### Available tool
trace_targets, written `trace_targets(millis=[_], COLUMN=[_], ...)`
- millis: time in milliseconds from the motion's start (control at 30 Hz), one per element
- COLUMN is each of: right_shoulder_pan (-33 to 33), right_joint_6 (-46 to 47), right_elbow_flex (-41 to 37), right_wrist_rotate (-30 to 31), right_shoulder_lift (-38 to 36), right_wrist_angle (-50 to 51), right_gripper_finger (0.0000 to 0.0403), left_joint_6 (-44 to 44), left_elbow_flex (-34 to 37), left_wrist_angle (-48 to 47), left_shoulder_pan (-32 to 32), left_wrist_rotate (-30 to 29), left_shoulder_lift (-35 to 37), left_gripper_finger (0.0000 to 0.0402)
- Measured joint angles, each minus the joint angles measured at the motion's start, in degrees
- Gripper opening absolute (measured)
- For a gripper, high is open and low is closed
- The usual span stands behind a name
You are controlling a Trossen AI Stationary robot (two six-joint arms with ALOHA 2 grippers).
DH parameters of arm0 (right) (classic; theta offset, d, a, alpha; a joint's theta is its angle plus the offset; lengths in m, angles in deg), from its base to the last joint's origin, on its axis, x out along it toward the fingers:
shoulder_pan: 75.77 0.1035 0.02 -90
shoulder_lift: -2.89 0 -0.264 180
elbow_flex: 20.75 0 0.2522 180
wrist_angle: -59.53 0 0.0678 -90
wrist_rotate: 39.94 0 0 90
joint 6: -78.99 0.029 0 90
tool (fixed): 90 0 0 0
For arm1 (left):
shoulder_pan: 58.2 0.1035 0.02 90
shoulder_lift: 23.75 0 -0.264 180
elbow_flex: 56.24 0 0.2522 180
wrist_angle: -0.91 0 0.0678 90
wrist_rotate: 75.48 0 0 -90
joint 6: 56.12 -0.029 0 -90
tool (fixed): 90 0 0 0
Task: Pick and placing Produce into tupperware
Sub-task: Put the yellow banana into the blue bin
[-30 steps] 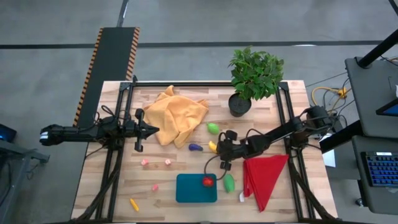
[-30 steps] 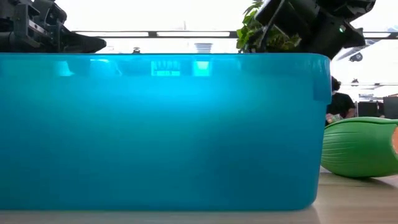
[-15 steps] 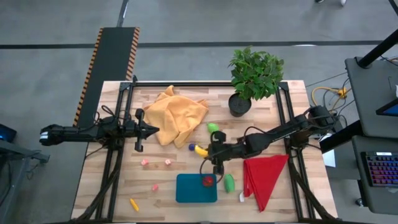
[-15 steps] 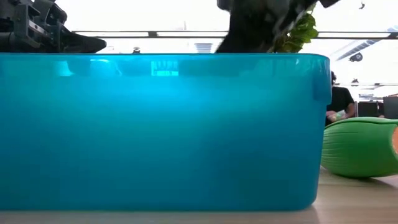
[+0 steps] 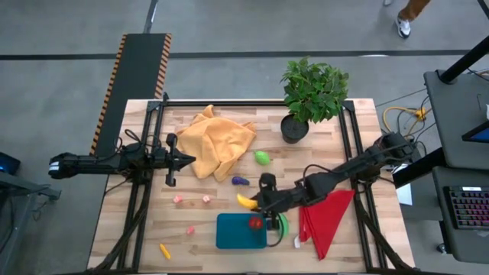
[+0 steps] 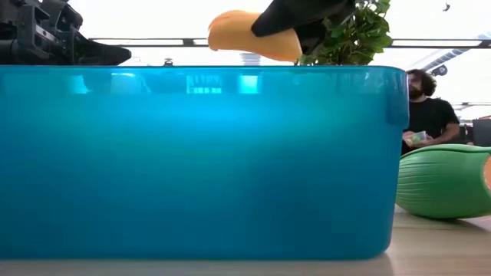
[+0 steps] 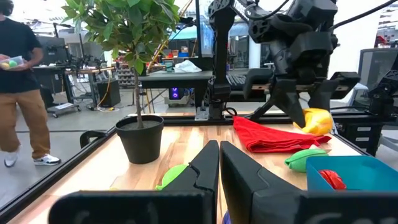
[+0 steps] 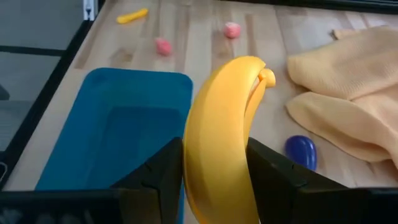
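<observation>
Right pincer point(image 5: 258, 202) clamped on the curved yellow toy banana point(image 5: 246, 202), held in the air just off the far edge of the shallow teal-blue rectangular plastic tupperware point(image 5: 233, 233), near that container's right far corner. Seen from the right wrist view, banana point(image 8: 224, 149) gripped across its middle, long axis running away from the wrist, blue tub point(image 8: 124, 130) lying beside and below it. From the low view, banana point(image 6: 249, 34) hanging above the tub's rim point(image 6: 199, 73), clear of the wall. Inside the tub already, the small round red toy tomato point(image 5: 255, 223), by the right wall. Likely the carrying step, with the drop into the tub to follow: tub interior lies toward the desk's near edge from the pincer, so a short move that way and down should do; risk of the banana's tip catching the rim or landing on the tomato. Left pincer point(image 5: 183, 160) shut and empty, waiting above the desk's left side beside the crumpled orange cloth point(image 5: 218, 141), far from the tub, so the right arm is plainly the nearer. Still loose on the desk: small purple toy eggplant point(image 5: 240, 181), one ribbed green toy piece point(image 5: 262, 158) toward the middle, another green piece point(image 5: 283, 223) just off the tub's right wall.
</observation>
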Motion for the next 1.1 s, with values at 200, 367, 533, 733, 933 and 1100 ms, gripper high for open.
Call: trace_targets(millis=[200, 367, 533, 733, 933, 1100], right_shoulder_pan=[1.53, 2.59, 3.41, 4.03, 3.68, 3.42], right_joint_6=[2.79, 3.14, 5.95, 4.69, 2.94, 0.2], right_elbow_flex=[-0.28, -0.61, -0.48, 0.75, 4.06, 7.03], right_wrist_rotate=[0.0, 0.1, 0.14, -0.33, -1.54, -2.84], right_shoulder_lift=[0.0, 0.0, 0.36, 4.55, 8.12, 11.32], right_wrist_angle=[0.08, 0.01, -0.12, -2.48, -2.4, -2.24], right_gripper_finger=[0.0148, 0.0148, 0.0148, 0.0148, 0.0148, 0.0148], left_joint_6=[0.0, 0.0, 0.0, 0.01, 0.02, 0.0], left_elbow_flex=[0.0, 0.0, 0.0, 0.0, 0.0, 0.0], left_wrist_angle=[0.0, 0.0, 0.0, 0.0, 0.0, 0.0], left_shoulder_pan=[0.0, -0.02, 0.0, -0.01, -0.02, -0.02], left_wrist_rotate=[-0.02, 0.0, 0.0, -0.01, 0.0, 0.0], left_shoulder_lift=[0.0, 0.0, 0.0, 0.0, 0.0, -0.02], left_gripper_finger=[0.0, 0.0, 0.0, 0.0, 0.0, 0.0])
